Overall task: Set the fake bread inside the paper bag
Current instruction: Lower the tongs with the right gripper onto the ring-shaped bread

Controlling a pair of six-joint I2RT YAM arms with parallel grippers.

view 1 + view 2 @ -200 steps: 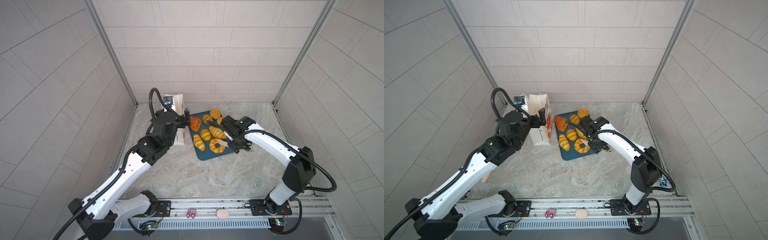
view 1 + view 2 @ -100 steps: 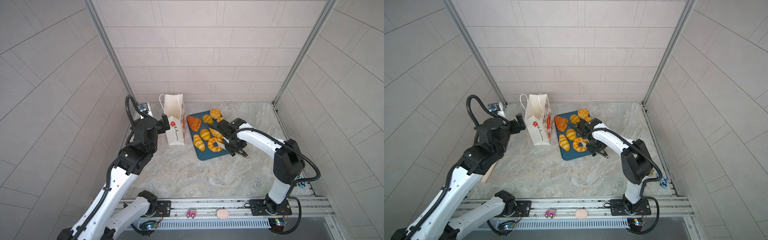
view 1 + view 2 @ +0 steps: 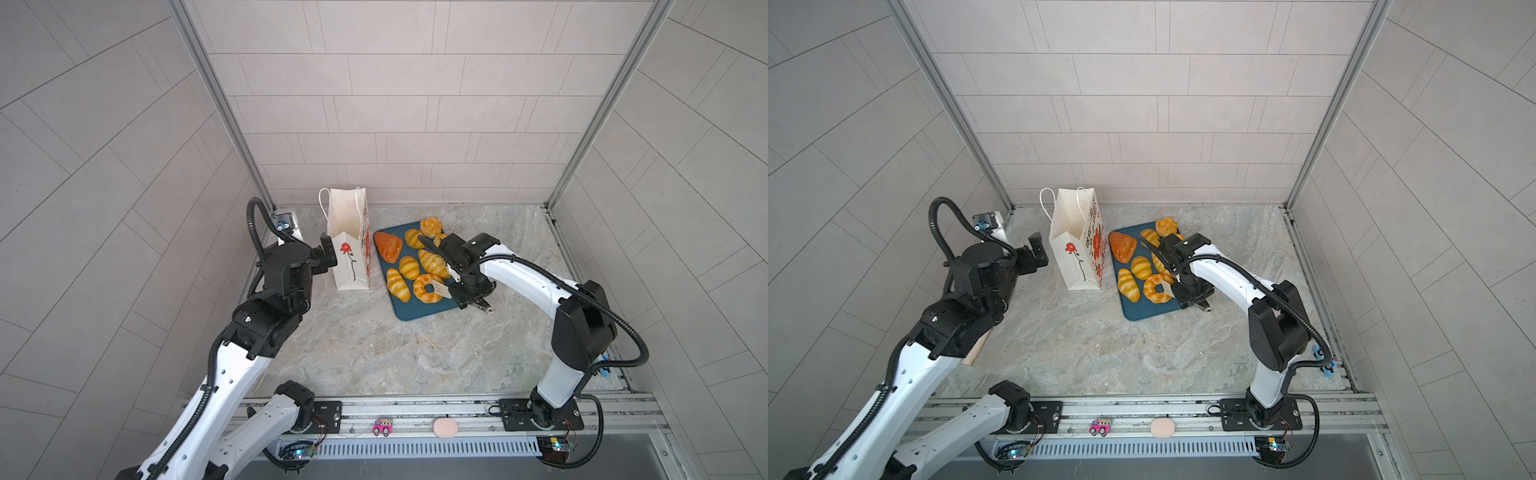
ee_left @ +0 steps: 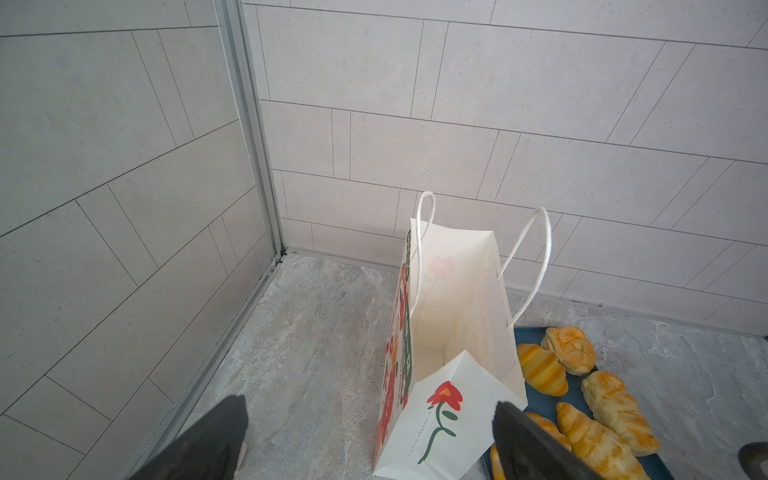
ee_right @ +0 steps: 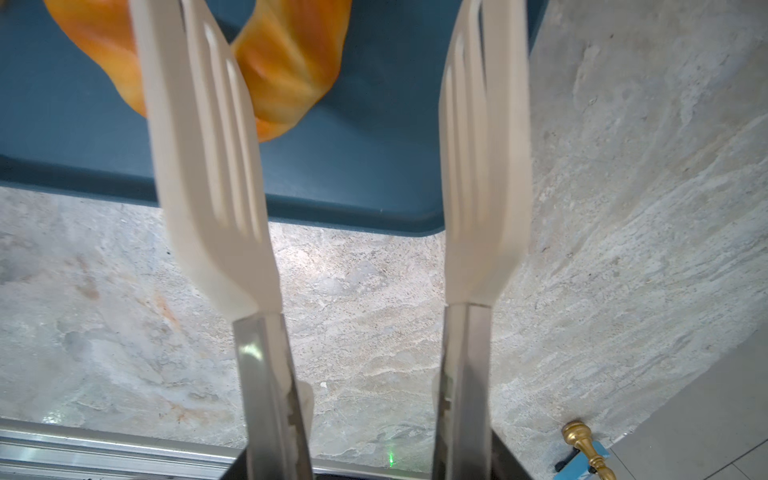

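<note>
The paper bag (image 3: 351, 245) stands upright with its mouth open at the back left of the table (image 3: 374, 353), just beside the blue tray (image 3: 419, 312). The bread (image 3: 409, 267) lies on that tray, outside the bag. There are striped rolls, a reddish loaf (image 3: 388, 246) nearest the bag, a knobbly bun (image 3: 430, 226) at the far end and a doughnut (image 3: 420, 291) at the near end.

The left gripper (image 3: 327, 255) hangs close to the bag's front left corner with its jaws spread wide and nothing between them. In the left wrist view one of its fingers (image 4: 523, 436) shows in front of the bag's lower corner, but whether it touches the paper I cannot tell.

The right gripper (image 3: 465, 297) sits over the tray's near right corner, clamped on the metal handles of a pair of tongs (image 3: 439, 288). The tongs' two white slotted blades stand apart – one over the doughnut's edge, the other past the tray's corner – and neither grips any bread.
</note>
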